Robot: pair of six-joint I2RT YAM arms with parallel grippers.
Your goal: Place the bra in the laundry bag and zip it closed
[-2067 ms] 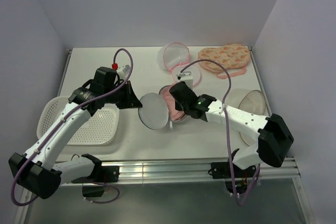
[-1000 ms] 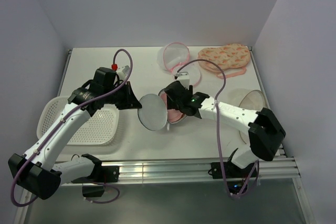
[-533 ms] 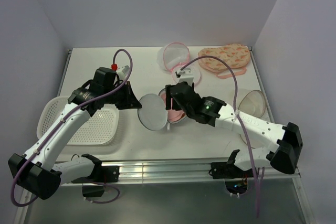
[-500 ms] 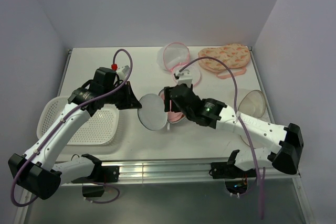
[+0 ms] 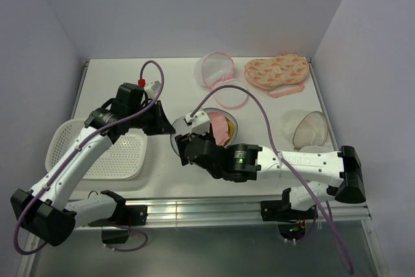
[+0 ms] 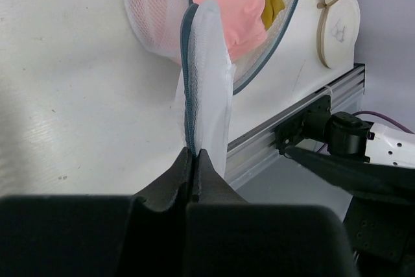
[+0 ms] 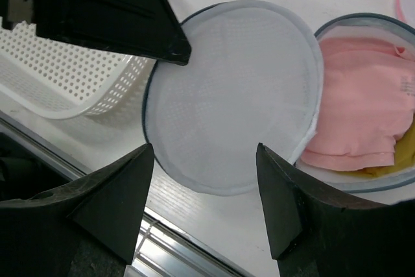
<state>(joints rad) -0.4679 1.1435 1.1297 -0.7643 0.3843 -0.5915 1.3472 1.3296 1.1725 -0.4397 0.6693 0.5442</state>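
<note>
Laundry bag point(image 7: 233, 95) sits open right ahead of the right claw point(image 7: 204, 150). The bra point(image 7: 363, 121) is bunched in the base half, off past its right finger. Risk: the fabric looks piled high and could catch in the zip. The thin pinch could also slip as the lid folds. Left claw point(image 6: 194, 159) is clenched on the lid's grey rim. Right claw is spread wide, holding and touching nothing.

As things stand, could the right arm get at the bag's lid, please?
Probably yes. The right gripper is open and hovers right over the lid, with nothing between them. The left gripper pinches the lid only at one spot on its rim, so the rest looks free.
</note>
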